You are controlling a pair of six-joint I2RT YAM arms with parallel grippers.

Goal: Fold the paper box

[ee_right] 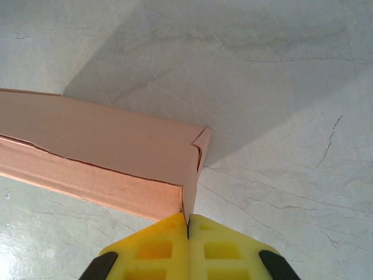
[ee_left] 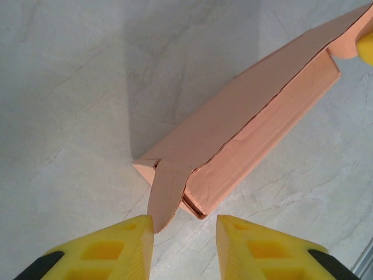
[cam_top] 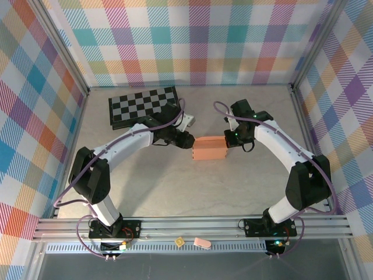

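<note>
From above, the paper box (cam_top: 210,148) sits near the middle of the tabletop (cam_top: 175,192). It is a plain salmon-orange block, long side running from 9 to 3 o'clock, closed into a low, squarish form. The left claw (cam_top: 187,140) stands at its 9 o'clock end and the right claw (cam_top: 230,139) at its 3 o'clock end. A black-and-grey chessboard (cam_top: 143,105) lies towards 11 o'clock from the box, well apart from it. The tabletop is pale grey with a marbled look, walled on three sides by panels of pastel plaid (cam_top: 192,41) and framed by metal rails. A small tan block (cam_top: 179,241) and a pink piece (cam_top: 202,243) rest on the front rail at 6 o'clock. In the left wrist view the paper box (ee_left: 233,134) runs from 7 towards 1 o'clock, its top panel smooth and its side wall slightly bowed along the seam. A loose tab (ee_left: 166,195) hangs off the near corner, its tip touching the inner edge of one yellow finger (ee_left: 111,251). The left claw (ee_left: 185,226) is partly open, with bare tabletop (ee_left: 70,87) between the fingers. In the right wrist view the paper box (ee_right: 105,151) comes in from 9 o'clock, and its near corner shows a small fold. The right claw (ee_right: 187,224) is pressed together, pinching the thin upright edge of the box's end panel over veined grey tabletop (ee_right: 280,116).
</note>
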